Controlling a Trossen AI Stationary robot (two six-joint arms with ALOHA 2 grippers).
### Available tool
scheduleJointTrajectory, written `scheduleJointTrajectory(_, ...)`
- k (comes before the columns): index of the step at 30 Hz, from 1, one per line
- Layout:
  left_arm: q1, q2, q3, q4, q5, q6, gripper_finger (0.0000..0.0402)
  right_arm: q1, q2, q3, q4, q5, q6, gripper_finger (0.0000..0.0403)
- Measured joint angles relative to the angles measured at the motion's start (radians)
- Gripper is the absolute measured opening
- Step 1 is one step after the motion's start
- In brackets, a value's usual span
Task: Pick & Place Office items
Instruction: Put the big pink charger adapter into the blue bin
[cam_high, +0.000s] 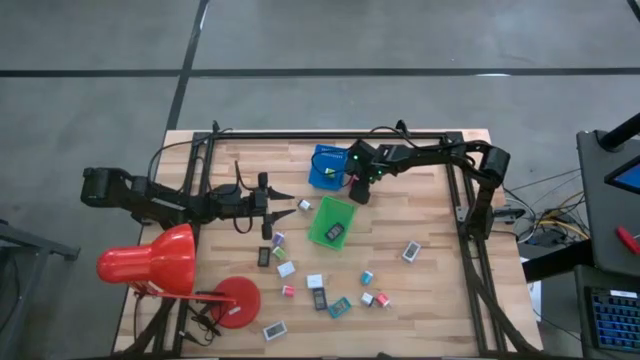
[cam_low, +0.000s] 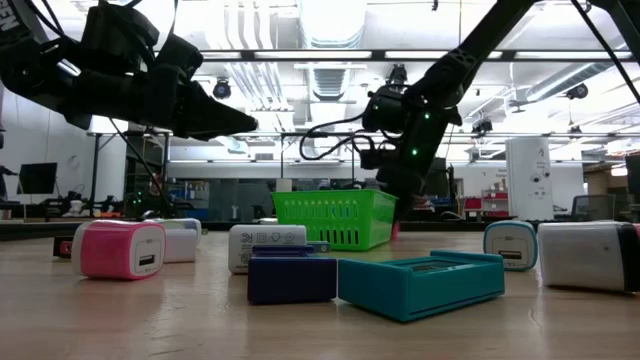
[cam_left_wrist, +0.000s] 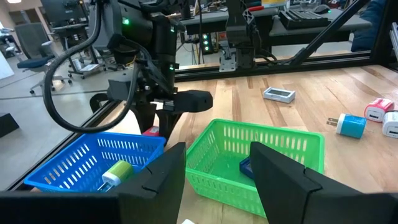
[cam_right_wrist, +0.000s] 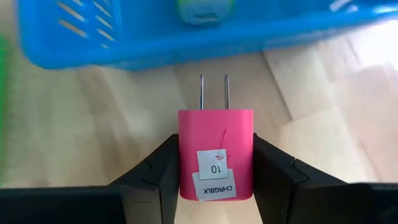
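Observation:
My right gripper (cam_right_wrist: 216, 158) is shut on a pink plug-in charger (cam_right_wrist: 216, 134) with two metal prongs and a white label. It stands over the wood just beside the blue tray (cam_high: 325, 165), at the table's far middle (cam_high: 358, 190). A yellow-green item (cam_left_wrist: 118, 172) lies in the blue tray. The green tray (cam_high: 330, 222) next to it holds a dark item (cam_high: 336, 233). My left gripper (cam_high: 290, 197) waits open at the left, level, pointing at the trays. Several small office items (cam_high: 320, 290) lie loose on the near half of the table. My right gripper pinches the pink charger by its two side faces (cam_right_wrist: 183, 155) between its two fingers. The fingers slant steeply down from above. The prongs (cam_right_wrist: 213, 93) stick out past the fingertips toward the blue tray's wall. Whether the charger still rests on the wood, I cannot tell.
A big red desk lamp (cam_high: 150, 262) with a round base (cam_high: 235, 300) stands at the near left. White, pink and teal chargers (cam_low: 120, 248) and a teal box (cam_low: 420, 282) lie near the front edge. A black frame (cam_high: 460, 190) runs along the table's sides.

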Motion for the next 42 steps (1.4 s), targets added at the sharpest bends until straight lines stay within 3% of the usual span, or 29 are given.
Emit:
scheduleJointTrajectory(9, 0.0, 0.0, -0.001, 0.0, 0.0, 0.0, 0.0181, -0.003, -0.063, -0.082, 0.041, 0.079, 0.036, 0.0143)
scheduleJointTrajectory(16, 0.0, 0.0, -0.002, 0.0, 0.0, 0.0, 0.0181, -0.003, -0.229, -0.214, 0.186, 0.097, 0.071, 0.0143)
scheduleJointTrajectory(20, 0.0, 0.0, -0.002, 0.004, 0.0, 0.001, 0.0181, -0.003, -0.333, -0.307, 0.334, 0.09, 0.077, 0.0143)
scheduleJointTrajectory(25, 0.0, 0.0, -0.002, 0.013, 0.0, 0.004, 0.0181, -0.003, -0.394, -0.411, 0.584, -0.002, 0.073, 0.0143)
scheduleJointTrajectory(36, 0.0, 0.0, -0.002, 0.016, 0.0, 0.005, 0.0181, -0.002, -0.283, -0.439, 0.957, -0.115, 0.048, 0.0143)
scheduleJointTrajectory(42, 0.0, 0.0, -0.002, 0.015, -0.003, 0.008, 0.0181, -0.002, -0.179, -0.366, 1.01, -0.125, 0.034, 0.0143)
